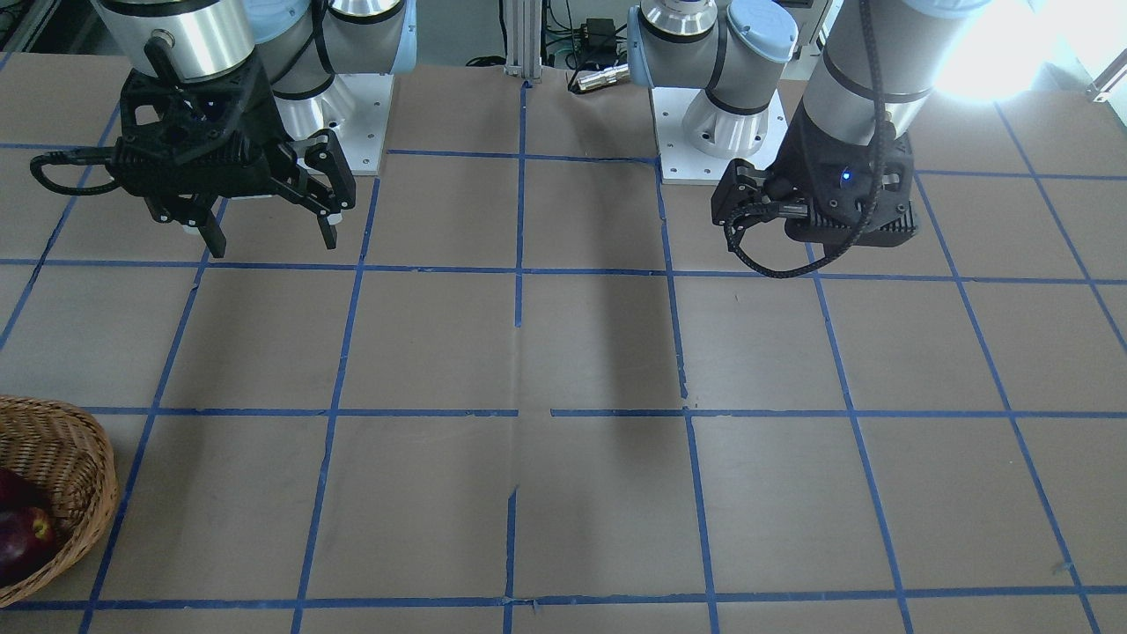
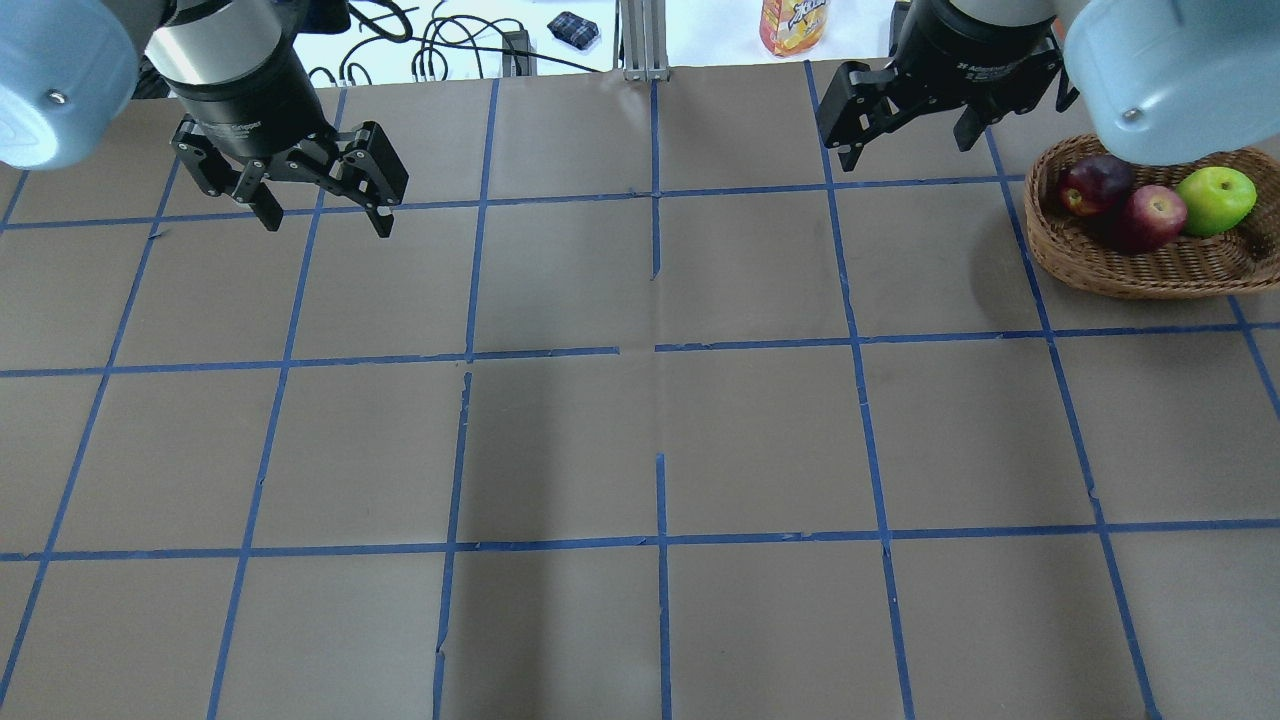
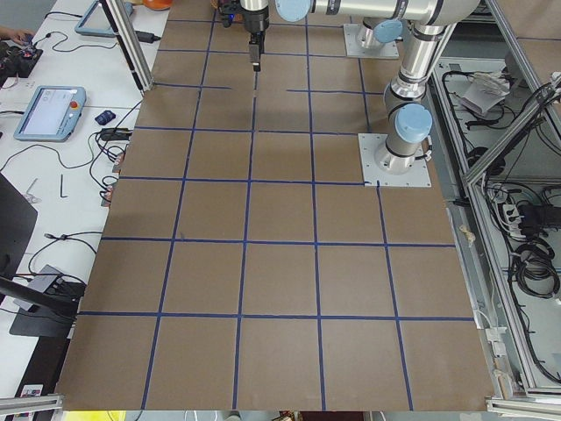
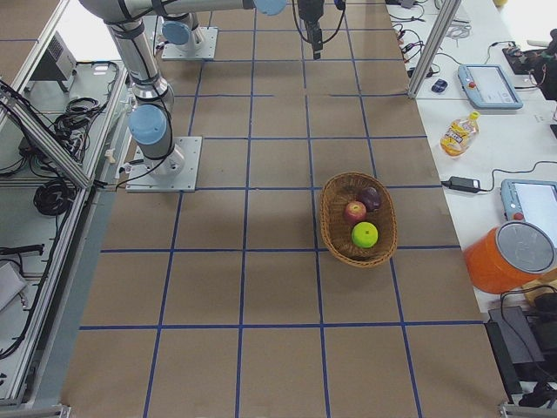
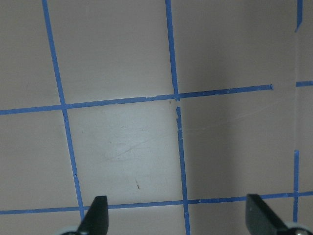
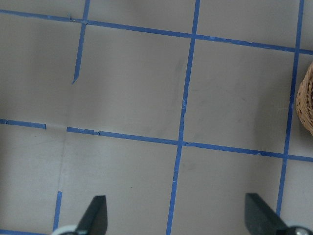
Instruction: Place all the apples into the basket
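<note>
The wicker basket (image 2: 1130,270) sits at the table's right edge and holds all three apples: the dark purple one (image 2: 1095,183), the red one (image 2: 1152,215) and the yellow-green one (image 2: 1216,199). In the exterior right view the basket (image 4: 333,228) shows the same three apples. In the front-facing view only part of the basket (image 1: 62,458) and two dark apples (image 1: 22,539) show. My right gripper (image 2: 905,145) hangs open and empty to the left of the basket; the basket's rim (image 6: 305,103) shows at its wrist view's edge. My left gripper (image 2: 322,218) is open and empty over bare table.
The table is brown with a blue tape grid. An orange drink bottle (image 2: 793,24) and cables lie beyond the far edge. An orange bucket (image 4: 513,257) and teach pendants stand on the side bench. The arm bases (image 1: 704,132) are bolted at the robot's side.
</note>
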